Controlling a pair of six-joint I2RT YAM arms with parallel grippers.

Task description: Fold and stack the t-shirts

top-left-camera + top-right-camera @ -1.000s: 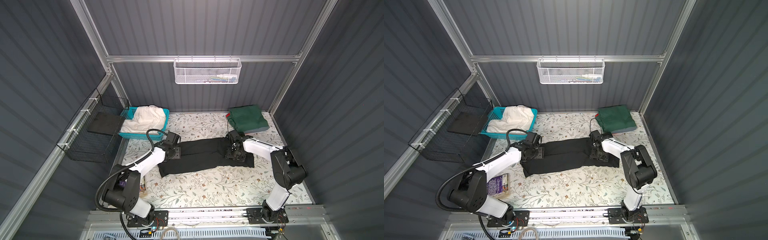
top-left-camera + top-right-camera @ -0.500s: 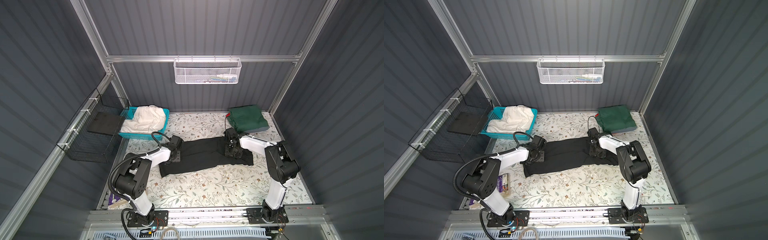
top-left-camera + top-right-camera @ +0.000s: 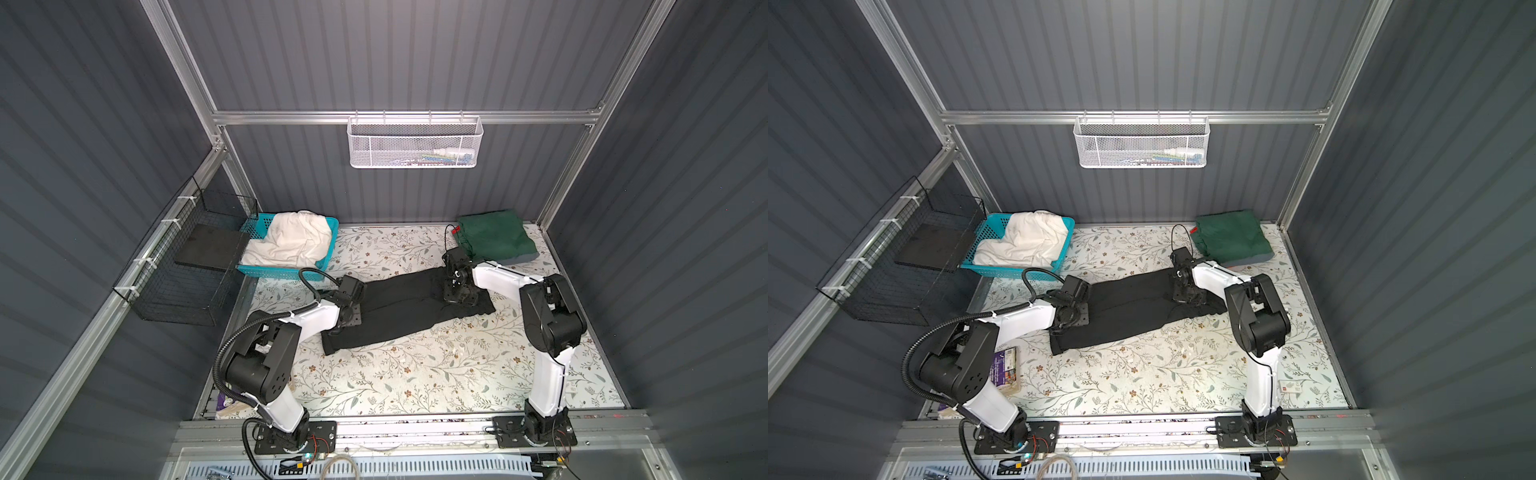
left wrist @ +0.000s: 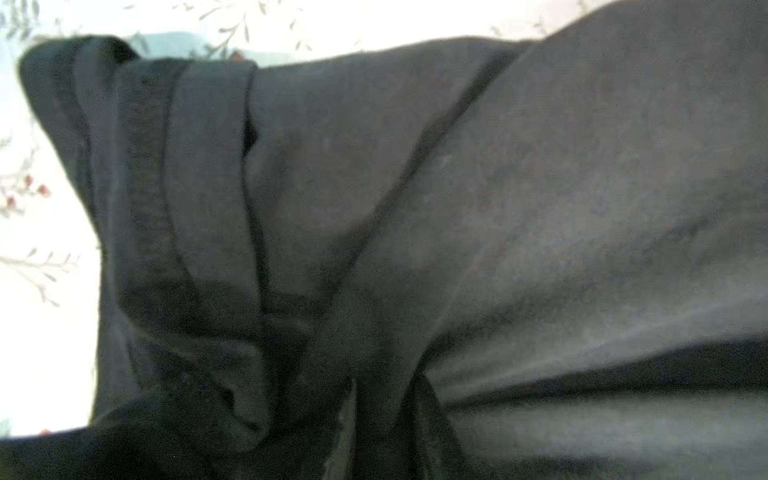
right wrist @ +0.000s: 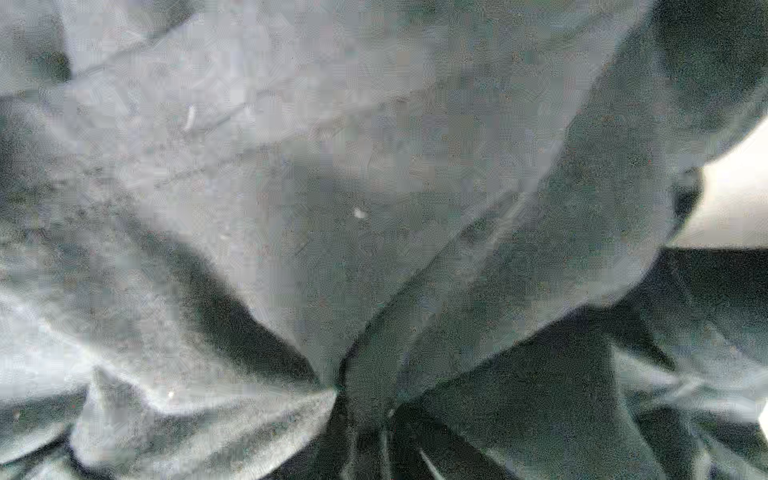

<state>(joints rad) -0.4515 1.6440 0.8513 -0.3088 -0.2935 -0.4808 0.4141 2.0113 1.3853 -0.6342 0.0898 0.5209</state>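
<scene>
On floral mat [image 3: 415, 374], creased black t-shirt [image 3: 399, 307]

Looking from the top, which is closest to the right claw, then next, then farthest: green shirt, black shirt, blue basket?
1. black shirt: under the right gripper, pinched.
2. green shirt: just behind, back right corner.
3. blue basket: back left corner.

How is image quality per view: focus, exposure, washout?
Left wrist view: the black t-shirt fills the frame in soft focus; the floral table cover beside it is blown out white. Right wrist view: too close, blurred and blocky, the shirt reading grey. Both top views: sharp, evenly lit, though the shirt shows little fold detail.
</scene>
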